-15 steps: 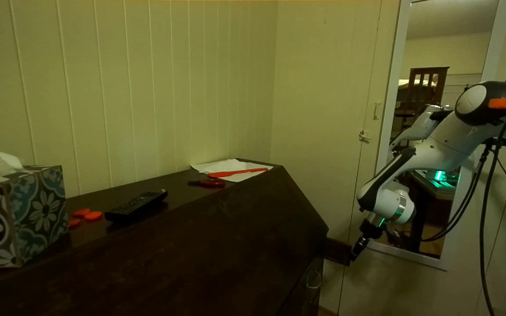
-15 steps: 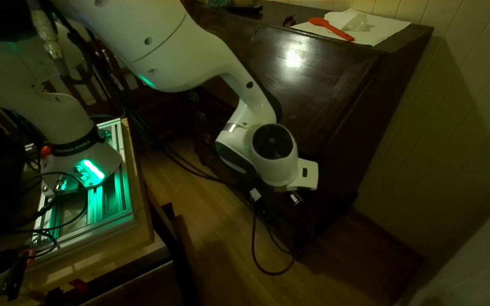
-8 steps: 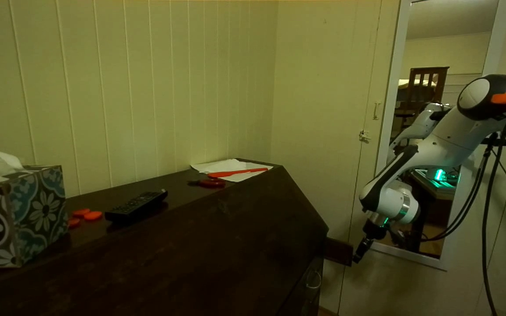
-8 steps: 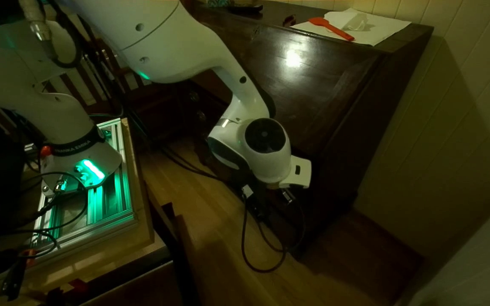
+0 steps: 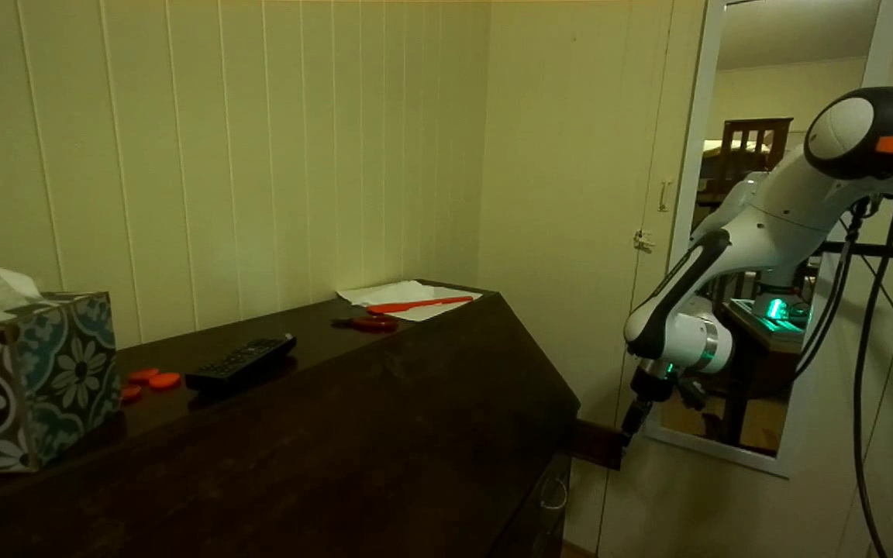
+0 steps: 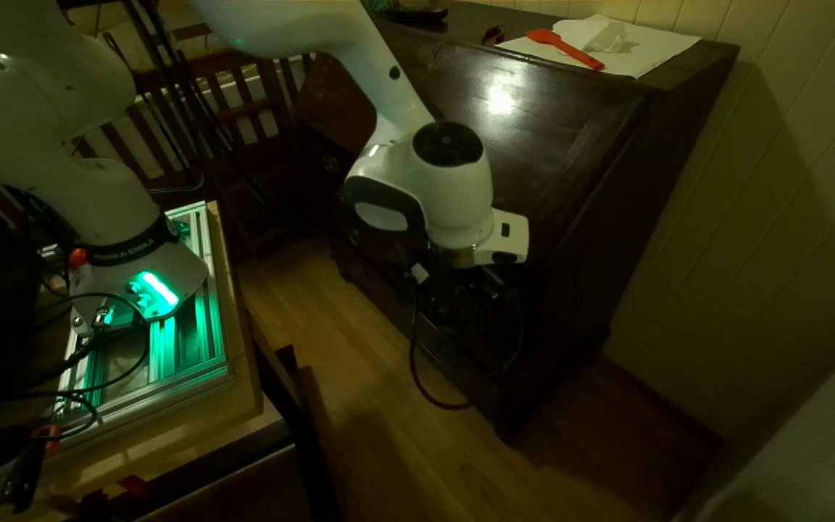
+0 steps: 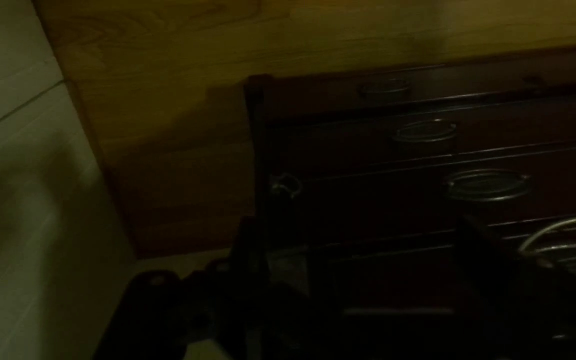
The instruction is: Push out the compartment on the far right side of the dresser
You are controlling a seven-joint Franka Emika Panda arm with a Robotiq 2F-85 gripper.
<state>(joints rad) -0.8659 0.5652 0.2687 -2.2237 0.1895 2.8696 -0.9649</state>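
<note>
- Your gripper stands low before the front of the dresser, near its right end, and its two fingers are wide apart.
- Your arm reaches down toward the dresser's front in both exterior views, the wrist bent, so the gripper points downward and leans slightly to the dresser.
- You find the compartment at the dresser's right end; in an exterior view it sticks out from the front, below the sloping panel.
- In the same view, your fingers overlap its outer end, but you cannot tell whether they touch it.
- In the wrist view, the dresser between your fingers is too dark for tracing the compartment.
- On the band of the arm's base, well apart from the dresser, you read dim letters: FRANKA EMIKA.
- On the dresser's top, the remote has keys too small for you to read.
</note>
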